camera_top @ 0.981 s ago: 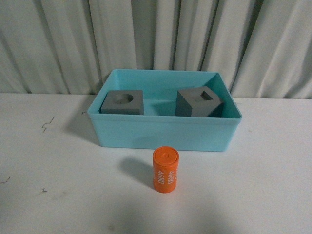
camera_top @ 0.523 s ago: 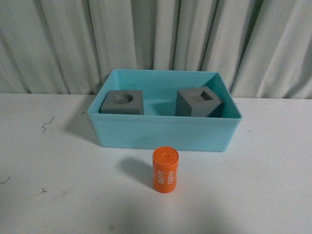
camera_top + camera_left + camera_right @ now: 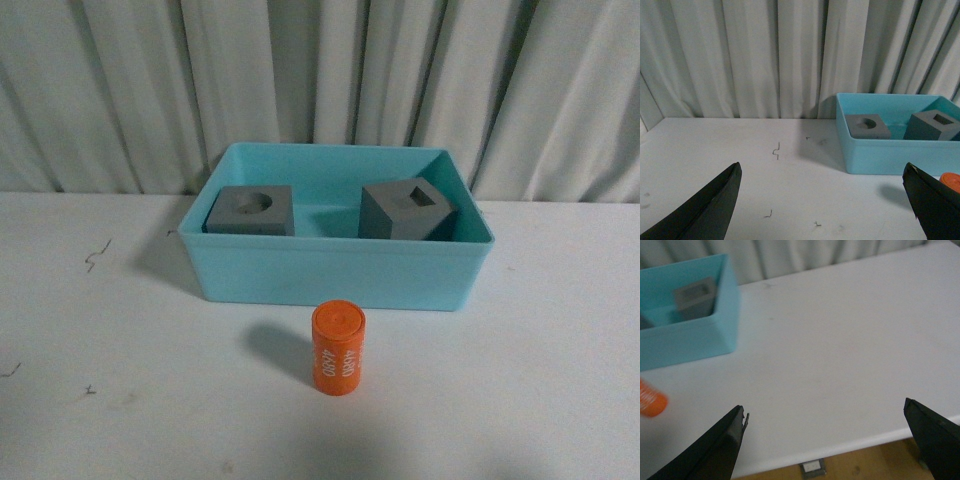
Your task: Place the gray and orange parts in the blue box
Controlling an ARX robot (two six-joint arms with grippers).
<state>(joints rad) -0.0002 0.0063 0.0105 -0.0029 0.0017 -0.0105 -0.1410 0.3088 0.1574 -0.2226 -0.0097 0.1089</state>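
The orange cylinder (image 3: 339, 350) stands upright at lower centre, outside the blue box (image 3: 330, 275). The left claw (image 3: 821, 170) and the right claw (image 3: 823, 407) are spread and empty; I think a square grip at its middle is safest.

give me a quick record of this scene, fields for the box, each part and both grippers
box: blue box, on white table
round-hole cube: inside box, left side
square-hole cube: inside box, right side
orange cylinder: upright on table, in front of box, outside it
left gripper: open, empty
right gripper: open, empty
remaining: orange cylinder not yet in box
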